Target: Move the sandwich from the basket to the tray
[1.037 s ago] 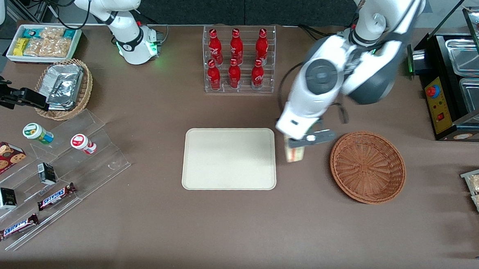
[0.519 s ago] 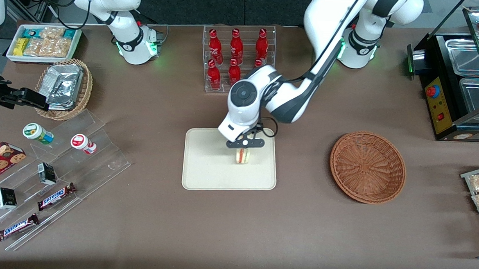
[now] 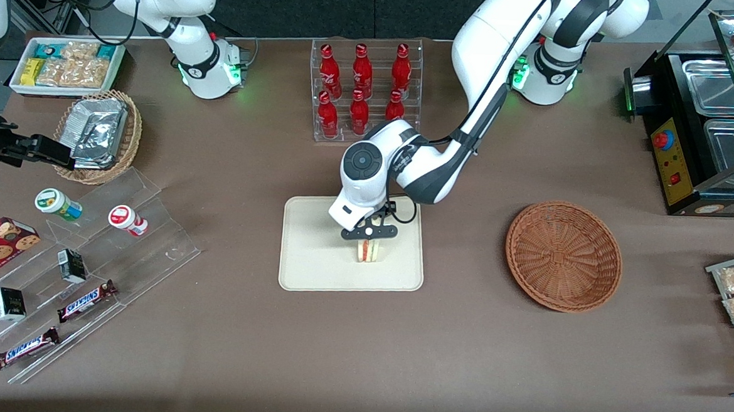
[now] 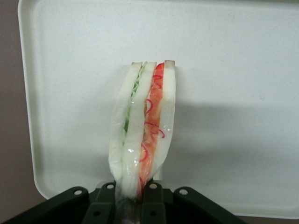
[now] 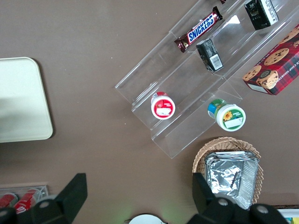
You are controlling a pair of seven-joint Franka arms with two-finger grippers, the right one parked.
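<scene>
Placing step, near its end. Gripper (image 3: 370, 232) over the tray (image 3: 314, 253), jaws clamped on the sandwich (image 3: 368, 250) w/ filling edge facing up, away from the tray; wrist view shows the sandwich (image 4: 142, 126) pinched at one end between the fingers (image 4: 152, 198), red + green layers showing, bread squeezed a bit at the grip. Hangs above the tray's mid part, toward the basket's end. Can't tell if lowest edge touches tray surface yet, prob. just above. Basket (image 3: 563, 255) empty, well apart toward working arm's end. Next, by judgement: lower until resting on tray, then part jaws gently & lift straight up; soft wedge may tip over on release, so release low
</scene>
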